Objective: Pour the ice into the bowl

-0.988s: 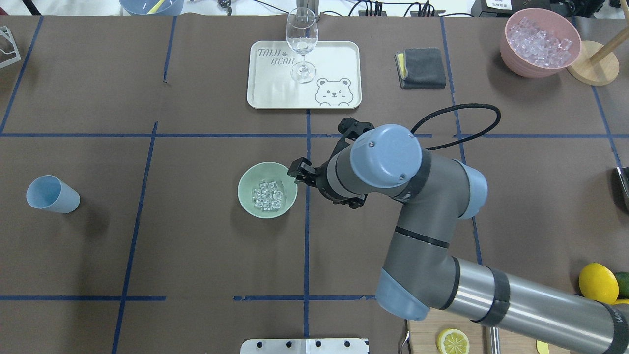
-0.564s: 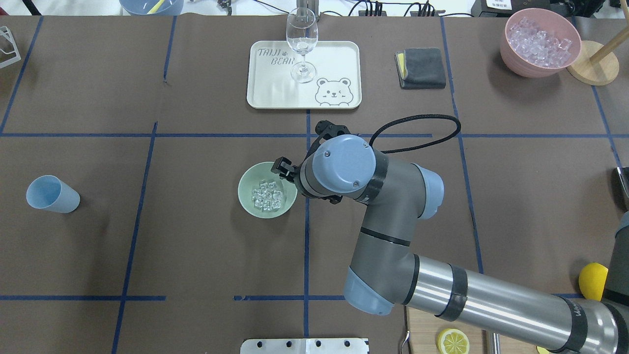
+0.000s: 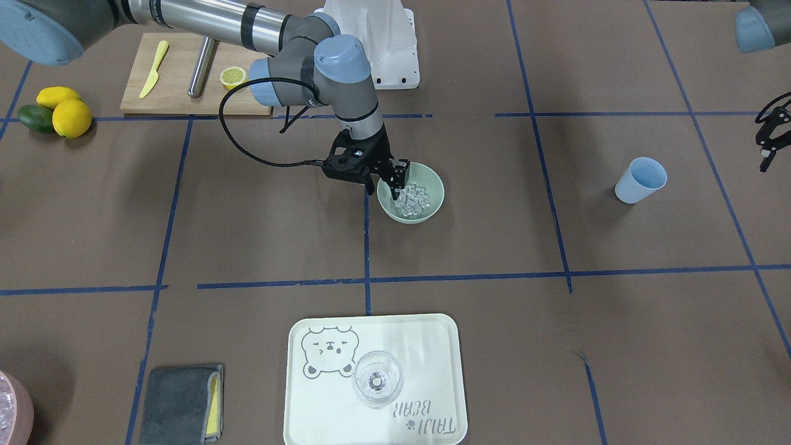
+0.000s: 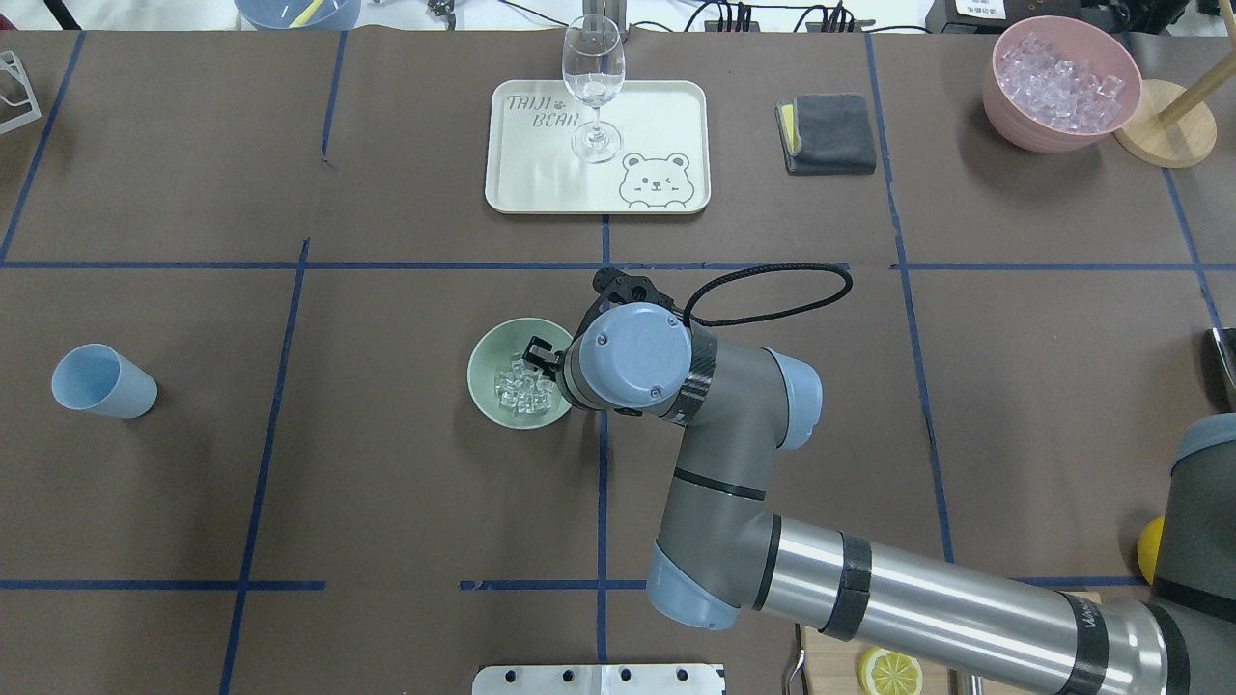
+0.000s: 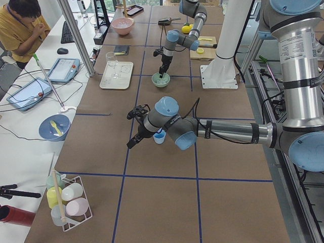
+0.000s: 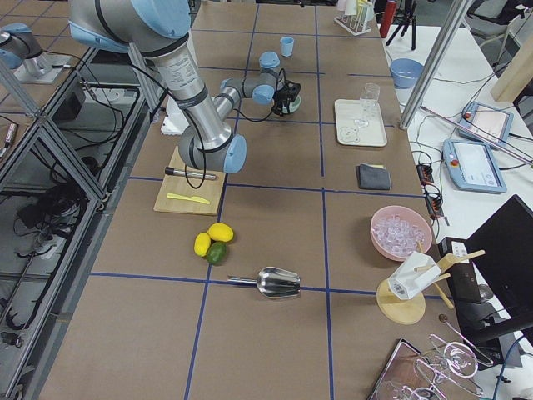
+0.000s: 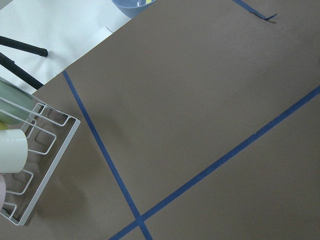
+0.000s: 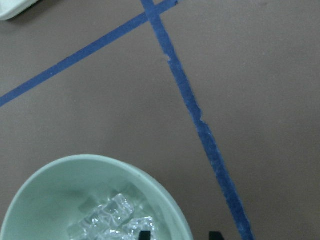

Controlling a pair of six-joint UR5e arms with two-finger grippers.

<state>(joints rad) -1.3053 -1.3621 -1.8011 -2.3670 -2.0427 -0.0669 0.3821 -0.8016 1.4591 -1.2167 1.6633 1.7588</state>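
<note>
Over the bowl (image 4: 485, 378) rim, right end effector (image 3: 384, 187) now closer, fingers spread, ice (image 4: 521, 388) inside.

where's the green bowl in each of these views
Front-facing: the bowl is at centre, a little above the middle.
Overhead: just left of centre.
Exterior left: upper middle, far down the table.
Exterior right: top middle, small and far off.
Left wrist: not in it.
Right wrist: bottom left, cut by the lower edge.
Shared landmark: the blue tape line running close beside it.
</note>
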